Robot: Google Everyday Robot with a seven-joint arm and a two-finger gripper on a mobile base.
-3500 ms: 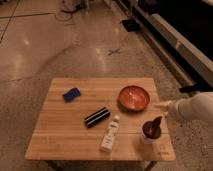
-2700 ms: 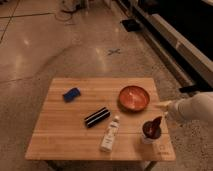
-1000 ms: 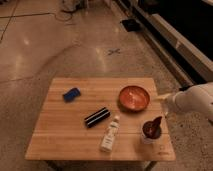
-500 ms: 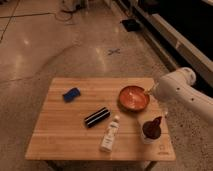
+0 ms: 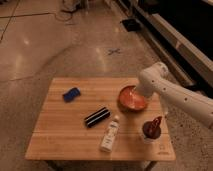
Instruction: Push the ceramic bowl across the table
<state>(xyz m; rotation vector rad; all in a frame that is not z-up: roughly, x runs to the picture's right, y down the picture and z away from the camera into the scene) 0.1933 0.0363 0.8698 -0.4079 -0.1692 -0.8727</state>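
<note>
The gripper (image 5: 131, 93) is above the ceramic bowl (image 5: 132, 103). It is over the bowl's right side, at about 2 o'clock on the rim, and is not touching the bowl. I cannot tell if the gripper is apart or together, because the end of the white arm (image 5: 180, 98) hides it. The arm comes in from the 3 o'clock side and bends at a round joint above the bowl.

The bowl is orange-red, round and shiny. It rests on the table (image 5: 65, 127), at about 2 o'clock from the middle of the top, near the right edge.

From the bowl, a small dark cup (image 5: 150, 131) with a red thing sticking out of it stands at 5 o'clock, near the front right corner. A white bottle (image 5: 110, 134) lies on its side at 7 o'clock. A black bar with a light stripe (image 5: 97, 116) lies at 8 o'clock, just beside the bottle's top end. A blue block (image 5: 71, 94) lies far off at 9 o'clock, near the left side.

The table has a light wooden plank top. On the shiny floor behind it is a blue X mark (image 5: 114, 51).
</note>
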